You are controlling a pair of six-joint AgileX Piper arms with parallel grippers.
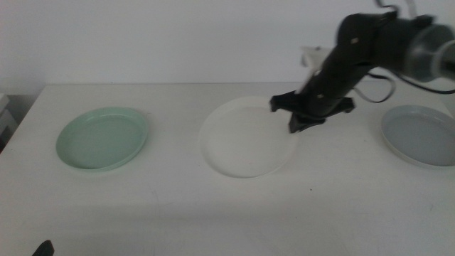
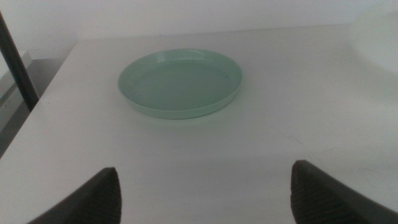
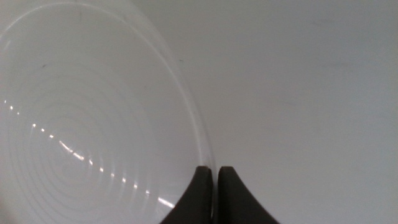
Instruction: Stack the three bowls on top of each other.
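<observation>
Right now the right gripper [image 1: 307,121] is down at the right-hand rim of the white bowl [image 1: 245,139], reaching in from the right side of the table [image 1: 213,206]. Seen from its wrist, the two dark jaws are pressed nearly together with the thin rim of the white bowl [image 3: 93,124] pinched in the narrow slit between them, one jaw inside the bowl and one outside. The right gripper [image 3: 215,180] has nothing else in its grasp.

Over on the other side, the left gripper [image 2: 205,193] waits low at the near edge of the table, only a dark tip of it showing at the bottom of the middle view. Its jaws are spread wide and hold nothing, and it faces the mint green bowl [image 2: 180,84] from well back.

All three bowls are shallow, round, low-rimmed and bare inside. They stand in a row, each apart from the others: the mint green bowl [image 1: 103,137] to the left, the white one in the middle, the grey bowl [image 1: 421,134] at the far right, partly cut off by the picture's edge. None sits on another. The white bowl's inside shows faint concentric rings and a line of small bright glints. Whether its gripped side is off the table, I cannot tell.
</observation>
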